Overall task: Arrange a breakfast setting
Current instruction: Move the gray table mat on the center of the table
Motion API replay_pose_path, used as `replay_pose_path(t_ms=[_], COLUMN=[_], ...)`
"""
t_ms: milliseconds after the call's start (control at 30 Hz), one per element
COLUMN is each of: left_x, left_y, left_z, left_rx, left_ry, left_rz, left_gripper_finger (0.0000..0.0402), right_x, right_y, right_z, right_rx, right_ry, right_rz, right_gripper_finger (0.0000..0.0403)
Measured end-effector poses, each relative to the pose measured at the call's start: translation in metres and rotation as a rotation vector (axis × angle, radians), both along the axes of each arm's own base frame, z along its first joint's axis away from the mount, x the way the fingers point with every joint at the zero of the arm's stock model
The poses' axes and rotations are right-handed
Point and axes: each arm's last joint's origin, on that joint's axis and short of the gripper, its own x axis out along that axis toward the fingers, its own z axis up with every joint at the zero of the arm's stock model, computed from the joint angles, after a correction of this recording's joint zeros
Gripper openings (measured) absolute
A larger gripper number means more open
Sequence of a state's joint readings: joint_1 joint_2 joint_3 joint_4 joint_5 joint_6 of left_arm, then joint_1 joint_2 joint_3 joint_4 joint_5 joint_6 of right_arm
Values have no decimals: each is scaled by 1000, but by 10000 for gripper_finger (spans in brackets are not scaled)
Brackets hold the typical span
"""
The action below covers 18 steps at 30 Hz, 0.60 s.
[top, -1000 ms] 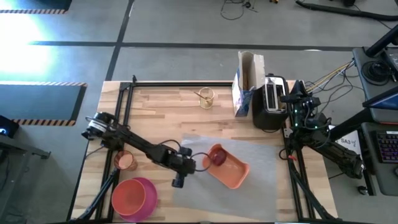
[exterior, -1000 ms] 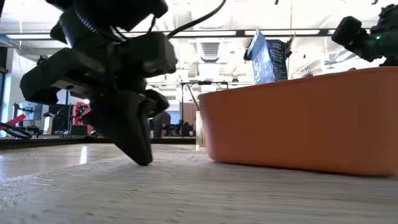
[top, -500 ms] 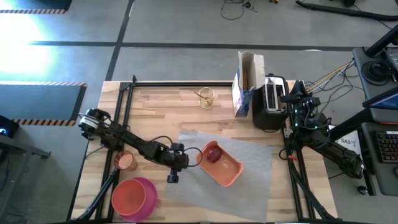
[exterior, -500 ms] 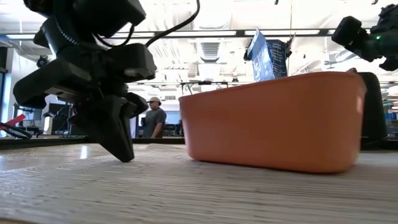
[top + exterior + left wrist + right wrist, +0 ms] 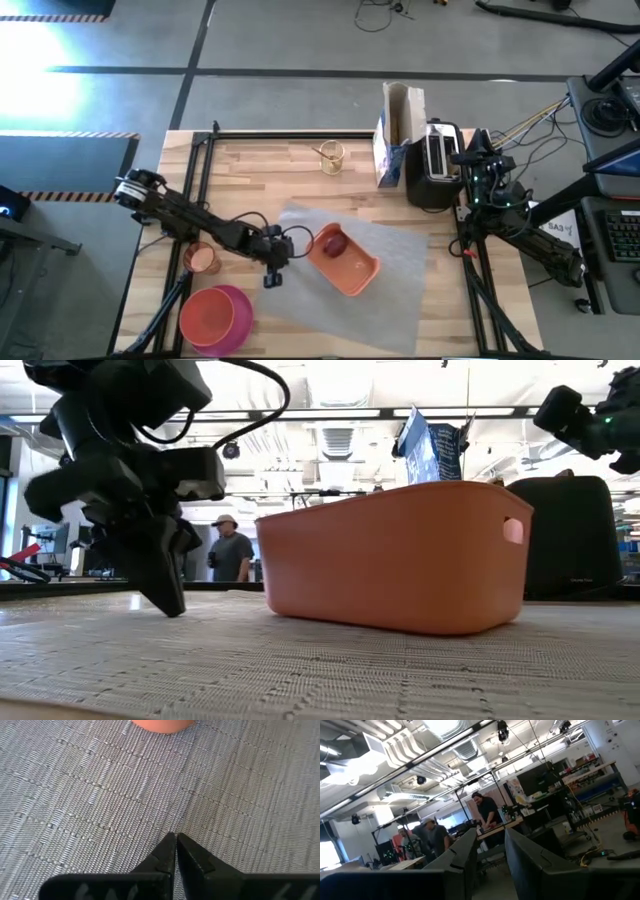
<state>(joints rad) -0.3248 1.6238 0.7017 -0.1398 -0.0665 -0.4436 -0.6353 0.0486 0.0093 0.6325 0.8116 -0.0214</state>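
A grey woven placemat point(image 5: 400, 275) lies flat on the wooden table, set askew. On it stands an orange rectangular tray point(image 5: 352, 272) with a red apple point(image 5: 333, 243) inside. My left gripper point(image 5: 272, 278) is shut, with its tips on the mat near its left edge, to the left of the tray point(image 5: 400, 560). A small orange cup point(image 5: 203, 258) and a pink plate with an orange bowl in it point(image 5: 215, 318) stand at the near left, off the mat. A gold spoon sits in a holder point(image 5: 331, 157) at the far side. My right gripper point(image 5: 487, 850) is open and raised at the far right. The toast is hidden. My left gripper presses its shut fingertips point(image 5: 175, 840) down on the placemat's top surface point(image 5: 150, 815), near the mat's left edge. The fingers slant down from the table's left side and point toward the tray. The mat lies flat on the table under the tips point(image 5: 170, 605).
A black-and-silver toaster point(image 5: 437, 163) and an open carton point(image 5: 398, 135) stand at the far right. A black frame runs along the table's left and far edges point(image 5: 205, 160). People stand in the room beyond the table point(image 5: 232, 550).
My left gripper, still shut, has gone toward the table's left edge with its tips on the placemat. The mat has slid left with it and turned a little. It has carried the tray and apple leftward.
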Motion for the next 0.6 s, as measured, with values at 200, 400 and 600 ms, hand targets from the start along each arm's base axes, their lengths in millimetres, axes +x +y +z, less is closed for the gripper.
replay_pose_path(t_ms=[200,400,600], left_x=[-1,-3,-2], left_y=[-4,-3,-2], left_z=[6,4,2], left_rx=[-115,-110,-68], left_ry=[8,14,6], left_rz=[-32,-52,-47], left_gripper_finger=[1,1,1], right_x=[1,7,10], right_y=[0,-1,1], right_z=[-1,-4,-3], right_rx=[10,22,-8], right_ry=[-132,-214,-242], right_rz=[86,271,437], right_gripper_finger=[91,91,91])
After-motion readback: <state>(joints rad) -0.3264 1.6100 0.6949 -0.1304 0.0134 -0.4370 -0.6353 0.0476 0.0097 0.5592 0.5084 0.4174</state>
